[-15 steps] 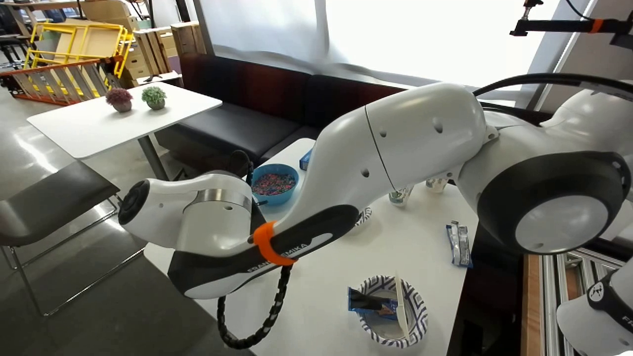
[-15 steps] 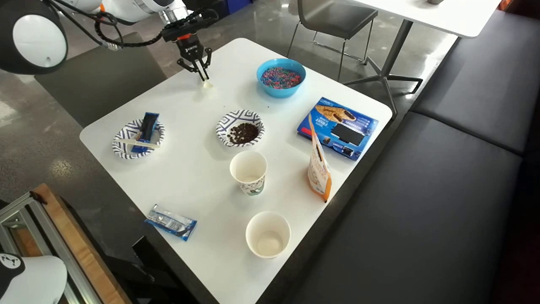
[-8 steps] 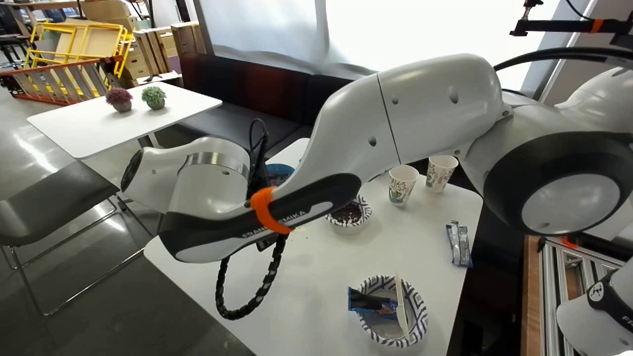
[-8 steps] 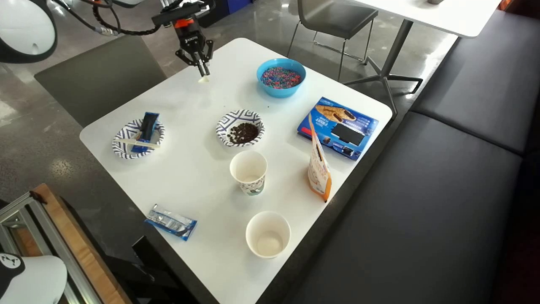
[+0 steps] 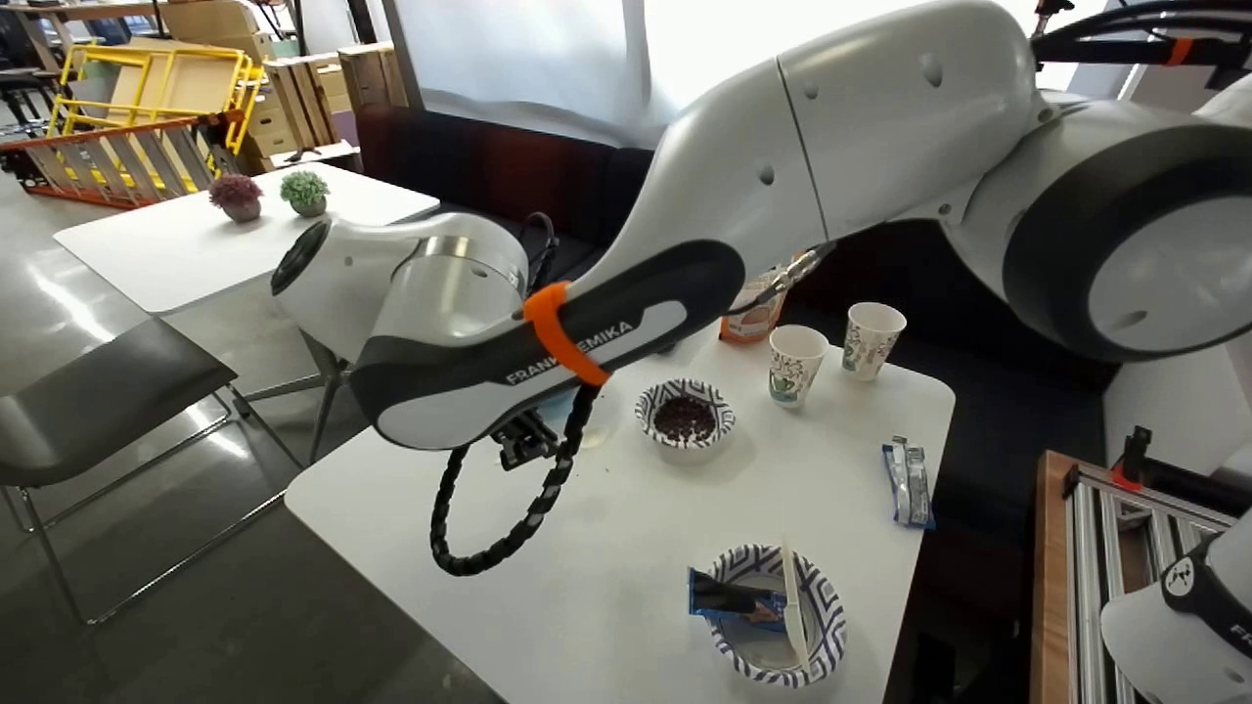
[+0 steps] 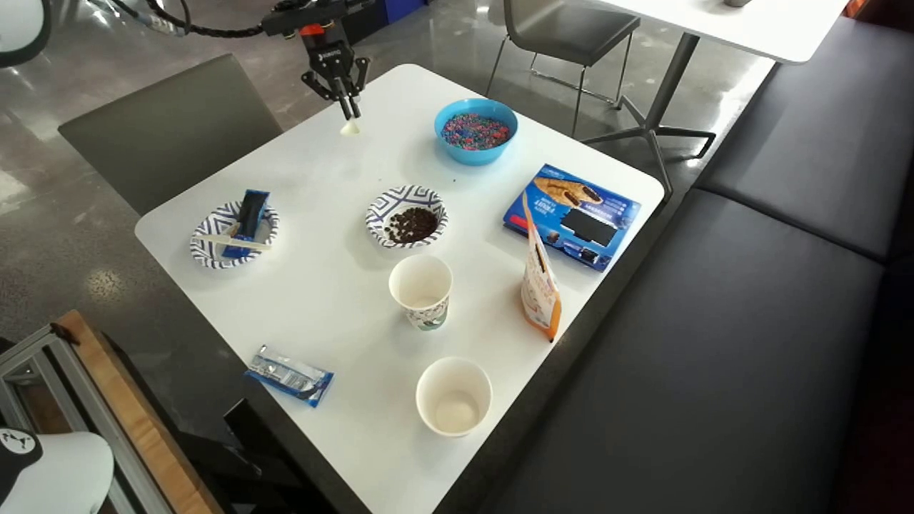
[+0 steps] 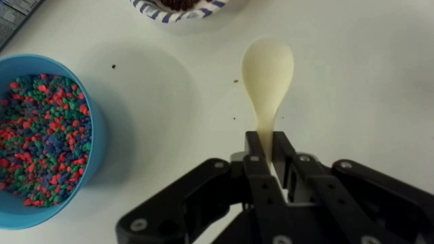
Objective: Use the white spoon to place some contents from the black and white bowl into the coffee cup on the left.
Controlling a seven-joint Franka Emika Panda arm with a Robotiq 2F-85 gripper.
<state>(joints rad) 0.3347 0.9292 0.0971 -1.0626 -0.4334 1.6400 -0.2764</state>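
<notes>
My gripper (image 6: 350,113) is shut on the white spoon (image 6: 350,129) and holds it above the table's far corner. In the wrist view, the fingertips (image 7: 265,144) pinch the spoon's handle; its pale scoop (image 7: 268,67) points forward and looks empty. The black and white bowl (image 6: 378,210) holds dark brown bits; its patterned rim shows at the top of the wrist view (image 7: 169,16), ahead of the spoon and apart from it. Two white printed cups stand upright, a coffee cup (image 6: 427,315) beside the bowl and another cup (image 6: 430,403) farther off. Both look empty.
A blue bowl (image 7: 99,135) of coloured bits stands left of the gripper in the wrist view. A striped dish (image 6: 203,250) holds a wrapped bar and a pale utensil. A blue box (image 6: 571,221), an orange-white pouch (image 6: 540,293) and packets (image 6: 289,375) lie around.
The arm has risen, and the gripper has moved slightly up in the exterior view, still holding the spoon. The bowl and cups, earlier behind the arm, now show. The table objects have not moved.
</notes>
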